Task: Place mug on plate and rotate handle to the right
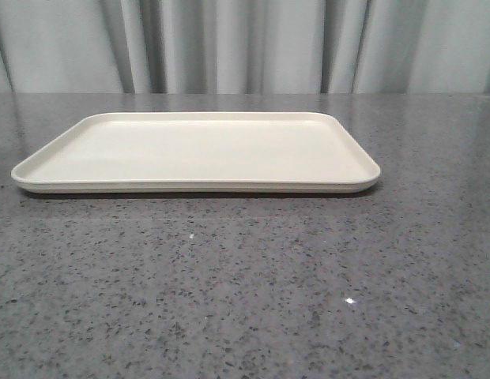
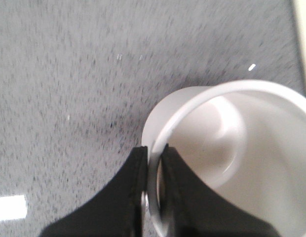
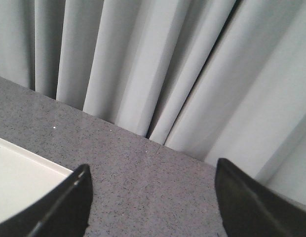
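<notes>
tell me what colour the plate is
Cream, plain with no pattern. The plate shows best in the front view.

A staged test bench, by the look of it, rather than anyone's kitchen: a grey speckled stone-look table runs wide across the front view, and pale grey curtains hang in folds straight behind it (closing off the whole background). The right wrist view shows the same curtains meeting the tabletop. One cream plate sits there, nothing homely around it.
</notes>
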Robot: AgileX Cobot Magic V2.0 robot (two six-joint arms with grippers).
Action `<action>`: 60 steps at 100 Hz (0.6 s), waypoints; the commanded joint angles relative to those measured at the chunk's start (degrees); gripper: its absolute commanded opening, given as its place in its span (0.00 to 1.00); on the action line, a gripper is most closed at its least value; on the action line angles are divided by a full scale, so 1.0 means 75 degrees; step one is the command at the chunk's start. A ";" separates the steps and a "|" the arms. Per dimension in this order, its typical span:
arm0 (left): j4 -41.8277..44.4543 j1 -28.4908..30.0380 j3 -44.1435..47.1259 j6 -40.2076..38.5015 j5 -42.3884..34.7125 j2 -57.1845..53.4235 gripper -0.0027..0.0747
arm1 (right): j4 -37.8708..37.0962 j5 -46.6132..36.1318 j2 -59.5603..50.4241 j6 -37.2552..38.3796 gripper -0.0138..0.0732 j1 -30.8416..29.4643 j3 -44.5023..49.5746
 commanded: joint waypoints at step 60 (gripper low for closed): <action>-0.1775 -0.1970 -0.4064 0.0604 0.0252 0.1848 0.01 | 0.0097 -0.0565 0.0027 -0.0051 0.76 -0.0007 -0.0235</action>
